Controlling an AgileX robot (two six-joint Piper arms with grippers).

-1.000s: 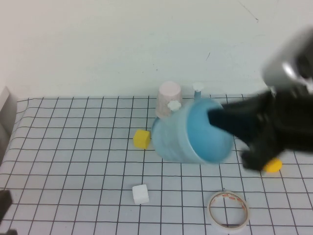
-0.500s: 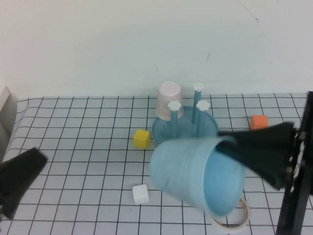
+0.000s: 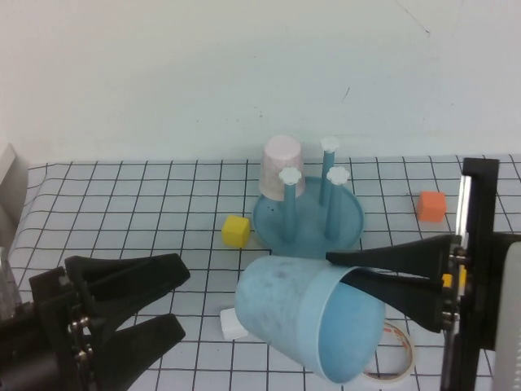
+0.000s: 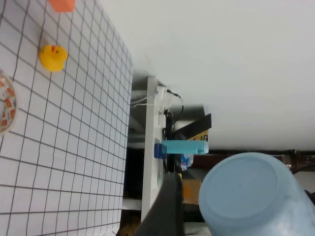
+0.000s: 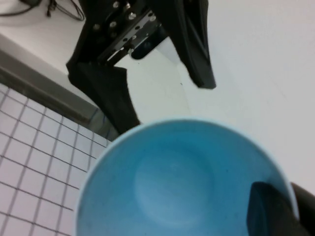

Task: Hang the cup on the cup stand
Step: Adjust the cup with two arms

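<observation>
The light blue cup (image 3: 297, 314) hangs on its side above the table's front, with its mouth toward the right arm. My right gripper (image 3: 339, 270) is shut on its rim, one finger inside and one outside. The right wrist view shows the cup's blue inside (image 5: 167, 182) and the inner finger (image 5: 268, 211). My left gripper (image 3: 181, 300) is open at the front left, its tips just short of the cup's base (image 4: 246, 191). The teal cup stand (image 3: 308, 220) stands behind the cup, with three white-capped pegs and a pale pink cup (image 3: 282, 165) at its back left.
A yellow block (image 3: 236, 230) lies left of the stand and a white block (image 3: 229, 326) sits partly under the cup. An orange block (image 3: 431, 205) is at the right. A tape roll (image 3: 392, 360) and a yellow duck (image 4: 53, 56) lie near the right arm.
My right gripper has carried the cup from beside the stand toward the front of the table. My left gripper has come into view from the lower left, open, toward the cup's base.
</observation>
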